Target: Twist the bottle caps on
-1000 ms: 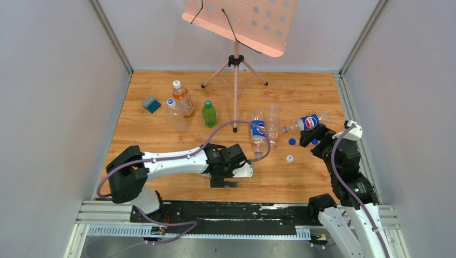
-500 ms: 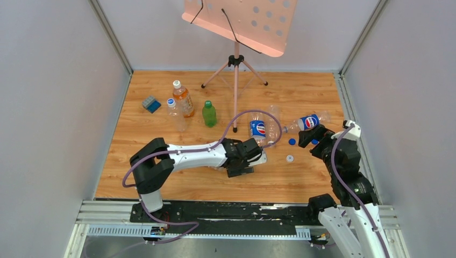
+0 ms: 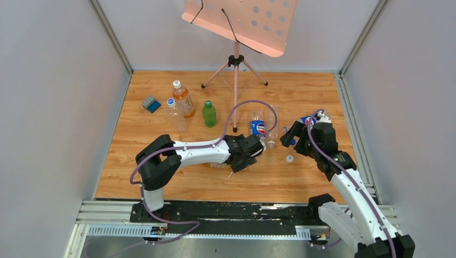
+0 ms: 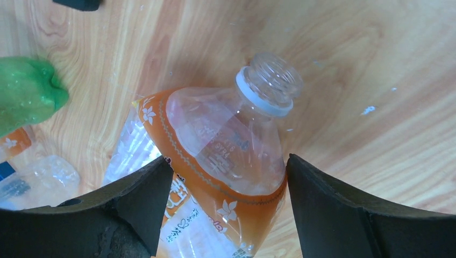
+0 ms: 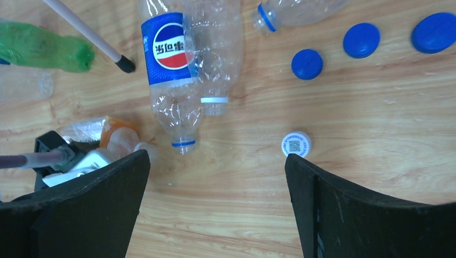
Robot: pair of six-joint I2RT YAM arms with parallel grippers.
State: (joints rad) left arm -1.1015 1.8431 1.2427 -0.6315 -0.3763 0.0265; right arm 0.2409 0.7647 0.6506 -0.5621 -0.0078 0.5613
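My left gripper (image 3: 253, 150) is shut on a clear, uncapped bottle with an orange label (image 4: 215, 156); its open neck with a white ring points away from the wrist. My right gripper (image 3: 294, 138) is open and empty, hovering over the table. A white cap (image 5: 296, 144) lies just off its right fingertip, also seen from above (image 3: 290, 158). Three blue caps (image 5: 307, 64) lie further back. An uncapped Pepsi bottle (image 5: 166, 48) and a plain clear bottle (image 5: 215, 48) lie side by side between the grippers. A second Pepsi bottle (image 3: 309, 121) lies partly under the right arm.
Three capped bottles stand at the back left: an orange one (image 3: 183, 99), a clear one (image 3: 175, 114) and a green one (image 3: 209, 114). A blue-grey block (image 3: 151, 104) lies beside them. A music stand's tripod (image 3: 235, 70) stands at the back centre. Walls close both sides.
My left arm has reached right and forward, up to the lying Pepsi bottle. My right arm has moved slightly left, beside the caps.
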